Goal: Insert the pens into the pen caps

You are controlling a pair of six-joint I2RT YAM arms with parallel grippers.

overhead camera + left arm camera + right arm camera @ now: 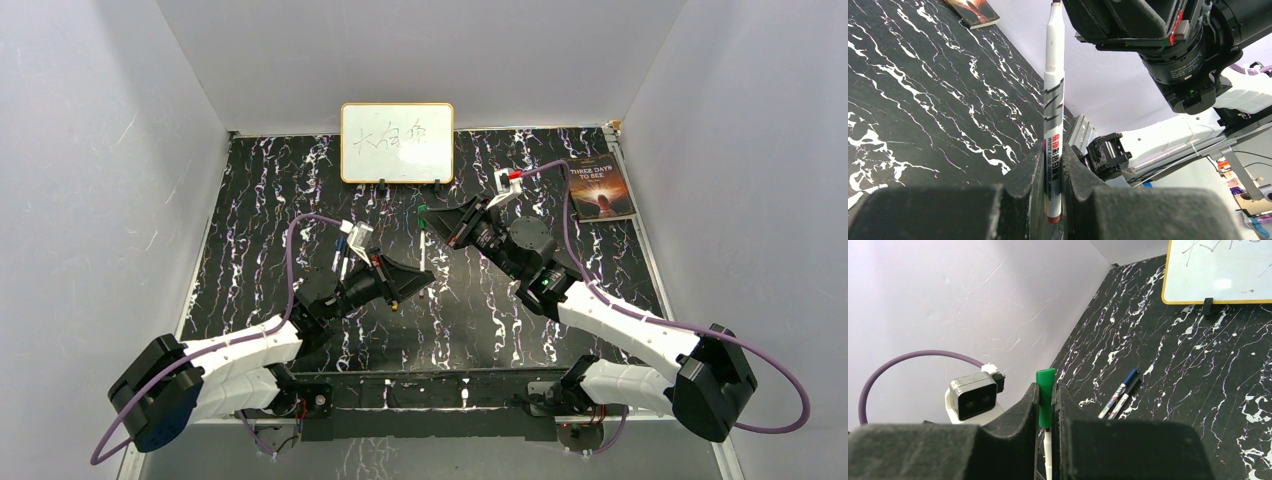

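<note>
Both arms reach inward above the middle of the black marbled tabletop [480, 310], left tool [1053, 156] clamped on a white pen [1054, 90] whose tip meets the green cap [1046, 377] pinched in the right tool [1046, 395], a whiteboard [397, 142] at the far edge.

We count one held pen [1054, 100] and two lying pens [1111, 402], three in all. We count one green cap [1045, 390], one blue cap [1131, 374] and one black cap [1134, 385], again three. Beyond these we find one whiteboard [397, 142], one book [600, 187], one left arm [240, 350] and one right arm [620, 320].
</note>
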